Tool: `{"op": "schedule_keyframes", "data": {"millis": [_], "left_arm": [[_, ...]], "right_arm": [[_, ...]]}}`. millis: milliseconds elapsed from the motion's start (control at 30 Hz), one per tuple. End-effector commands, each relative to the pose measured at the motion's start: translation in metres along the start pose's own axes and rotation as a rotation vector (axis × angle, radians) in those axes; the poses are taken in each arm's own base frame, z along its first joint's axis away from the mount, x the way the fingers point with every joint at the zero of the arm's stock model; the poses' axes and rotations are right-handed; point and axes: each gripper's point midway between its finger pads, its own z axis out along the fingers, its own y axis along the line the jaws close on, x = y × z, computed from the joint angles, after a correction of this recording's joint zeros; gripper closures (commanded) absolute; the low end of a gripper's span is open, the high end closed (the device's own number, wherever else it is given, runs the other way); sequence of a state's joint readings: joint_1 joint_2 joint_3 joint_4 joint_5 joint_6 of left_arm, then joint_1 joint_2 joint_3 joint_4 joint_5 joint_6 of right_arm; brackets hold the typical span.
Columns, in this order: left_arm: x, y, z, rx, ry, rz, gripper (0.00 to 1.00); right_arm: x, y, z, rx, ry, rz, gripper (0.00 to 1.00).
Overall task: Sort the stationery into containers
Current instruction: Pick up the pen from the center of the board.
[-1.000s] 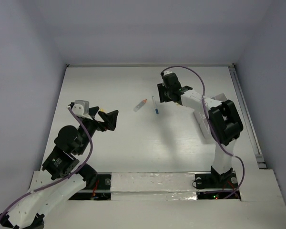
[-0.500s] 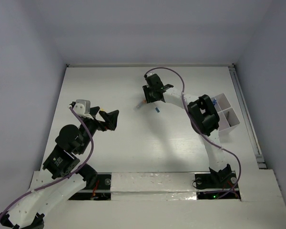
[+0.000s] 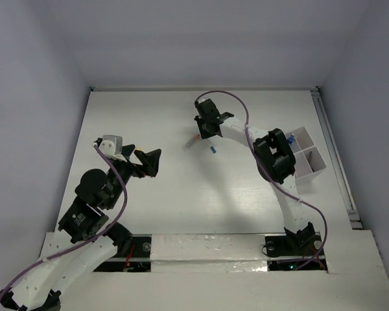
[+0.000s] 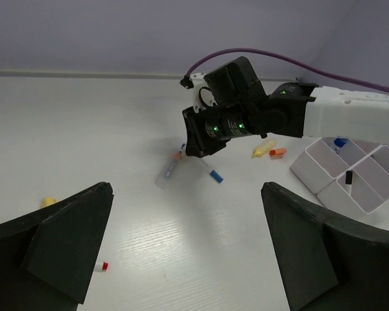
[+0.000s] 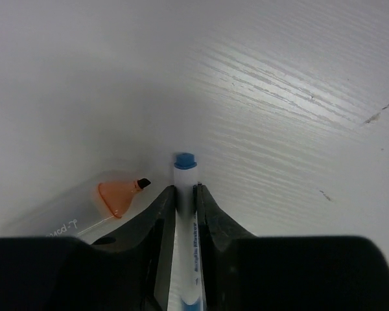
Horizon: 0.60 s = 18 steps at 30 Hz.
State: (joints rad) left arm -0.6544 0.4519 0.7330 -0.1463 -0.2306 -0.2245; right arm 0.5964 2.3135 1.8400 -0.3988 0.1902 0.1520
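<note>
Near the left edge of the worktop, nothing altered: left tool [image 3: 152, 163] spread wide and empty, hovering where it was a second ago. Toward the middle of the far edge, swung in from the right within the last second, right tool [image 5: 185, 208] now pinched narrow on the blue-and-white pen [image 5: 184, 173], with the orange-capped tube [image 4: 168, 172] lying just beside it, ungripped. By the right edge, containers [image 4: 309, 170] uncovered by that swing and well apart from the pen. Grasp probably made, then; lift and carry rightward to a box not yet done.
</note>
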Motion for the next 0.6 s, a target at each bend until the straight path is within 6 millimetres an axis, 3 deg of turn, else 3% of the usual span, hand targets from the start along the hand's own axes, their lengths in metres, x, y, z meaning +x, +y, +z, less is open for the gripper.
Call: {"op": "schedule_keyframes", "data": {"millis": [0, 100, 167, 233, 300, 333, 367, 400, 500, 533, 567], "left_arm": [[-0.009, -0.002, 0.003, 0.012, -0.037, 0.001, 0.01], [-0.009, -0.002, 0.003, 0.012, -0.037, 0.001, 0.01], [-0.009, -0.002, 0.003, 0.012, -0.037, 0.001, 0.01], [-0.009, -0.003, 0.003, 0.014, -0.038, 0.001, 0.01], [-0.009, -0.003, 0.003, 0.014, -0.038, 0.001, 0.01], [-0.009, -0.003, 0.003, 0.014, -0.038, 0.001, 0.01], [-0.009, -0.003, 0.003, 0.015, -0.037, 0.001, 0.01], [-0.009, -0.003, 0.003, 0.017, -0.037, 0.001, 0.01], [-0.009, -0.004, 0.002, 0.02, -0.039, 0.0, 0.01], [-0.009, -0.004, 0.002, 0.021, -0.039, -0.002, 0.01], [-0.01, -0.004, 0.001, 0.021, -0.042, -0.001, 0.01]], "right_arm": [[0.027, -0.007, 0.01, 0.047, 0.106, -0.064, 0.79], [0.033, -0.019, 0.012, 0.066, 0.137, -0.06, 1.0], [0.038, -0.021, 0.01, 0.047, 0.137, -0.043, 1.0], [0.022, -0.026, -0.001, 0.047, 0.08, -0.022, 1.0], [0.021, -0.03, -0.009, 0.059, 0.052, -0.009, 1.0], [-0.009, -0.032, -0.027, 0.065, -0.053, 0.02, 1.0], [-0.019, -0.033, -0.038, 0.065, -0.1, 0.034, 1.0], [-0.043, -0.034, -0.064, 0.044, -0.216, 0.061, 1.0], [-0.063, -0.05, -0.103, 0.07, -0.365, 0.128, 1.0], [-0.073, -0.068, -0.131, 0.111, -0.476, 0.177, 1.0], [-0.073, -0.076, -0.146, 0.137, -0.526, 0.201, 1.0]]}}
